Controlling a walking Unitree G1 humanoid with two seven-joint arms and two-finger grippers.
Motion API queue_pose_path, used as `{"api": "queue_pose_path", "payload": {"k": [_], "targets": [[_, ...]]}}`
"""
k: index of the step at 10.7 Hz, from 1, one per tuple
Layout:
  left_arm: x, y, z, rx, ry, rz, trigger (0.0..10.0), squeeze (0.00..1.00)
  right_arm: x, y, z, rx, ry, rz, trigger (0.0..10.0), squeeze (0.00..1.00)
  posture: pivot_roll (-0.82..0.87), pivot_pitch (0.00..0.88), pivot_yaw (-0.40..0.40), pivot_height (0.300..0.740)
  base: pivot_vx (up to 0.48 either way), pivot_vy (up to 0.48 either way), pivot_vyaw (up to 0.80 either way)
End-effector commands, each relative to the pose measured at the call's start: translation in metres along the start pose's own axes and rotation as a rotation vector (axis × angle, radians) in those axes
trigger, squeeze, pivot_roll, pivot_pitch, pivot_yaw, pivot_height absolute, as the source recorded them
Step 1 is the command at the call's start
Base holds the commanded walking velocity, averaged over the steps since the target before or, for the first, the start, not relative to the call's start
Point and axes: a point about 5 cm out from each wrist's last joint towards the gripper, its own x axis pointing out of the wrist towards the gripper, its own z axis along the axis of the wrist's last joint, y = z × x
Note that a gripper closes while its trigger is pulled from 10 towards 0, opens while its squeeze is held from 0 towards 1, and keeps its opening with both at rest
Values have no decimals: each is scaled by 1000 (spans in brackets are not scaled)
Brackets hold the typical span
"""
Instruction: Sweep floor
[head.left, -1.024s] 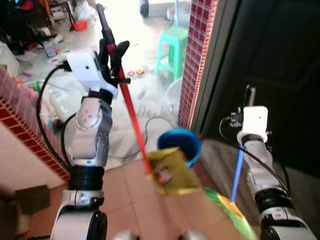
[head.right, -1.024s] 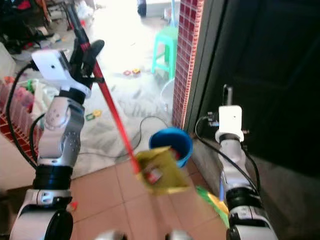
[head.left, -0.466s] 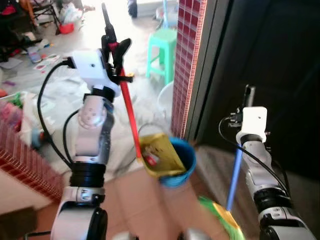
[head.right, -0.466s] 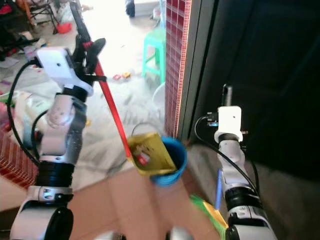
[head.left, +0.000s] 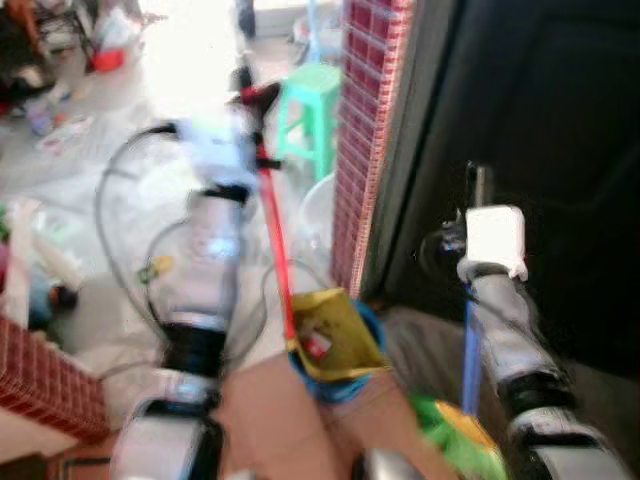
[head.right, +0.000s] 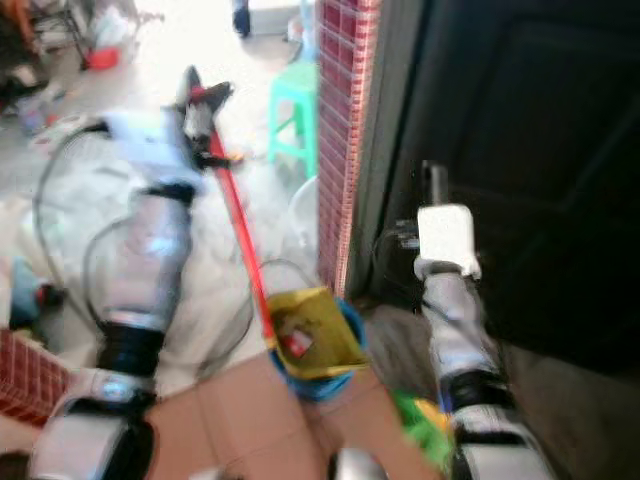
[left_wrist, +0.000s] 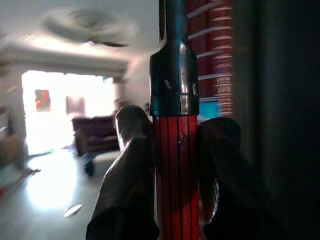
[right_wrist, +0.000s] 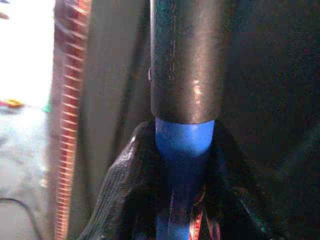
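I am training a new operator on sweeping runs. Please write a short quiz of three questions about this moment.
1. True or false: the left claw is shut on the red dustpan handle.
2. What hangs over the blue round plastic bucket? A) yellow dustpan B) green plastic stool C) white cable
3. Fill in: the right claw grips the ___ broom handle.

Key: 1 true; 2 A; 3 blue

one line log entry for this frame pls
left end effector: shut on red dustpan handle | yellow dustpan: over blue bucket | right end effector: shut on blue broom handle
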Motion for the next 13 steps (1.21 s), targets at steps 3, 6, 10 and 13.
{"api": "queue_pose_path", "payload": {"k": [3, 6, 10, 13], "targets": [[-7, -18, 6, 126, -76, -109, 10000, 0, 3, 10, 13, 13, -58, 27, 10000, 0, -76, 0, 21, 740, 0, 0, 0], [12, -7, 31, 123, -168, -43, 10000, 0, 5, 12, 14, 21, -58, 25, 10000, 0, -74, 0, 27, 740, 0, 0, 0], [6, -27, 34, 173, -194, -222, 10000, 0, 7, 13, 15, 27, -57, 24, 10000, 0, -74, 0, 31, 740, 0, 0, 0], [-24, -62, 12, 209, -137, -481, 10000, 0, 8, 13, 15, 26, -59, 22, 10000, 0, -75, 0, 27, 740, 0, 0, 0]]}}
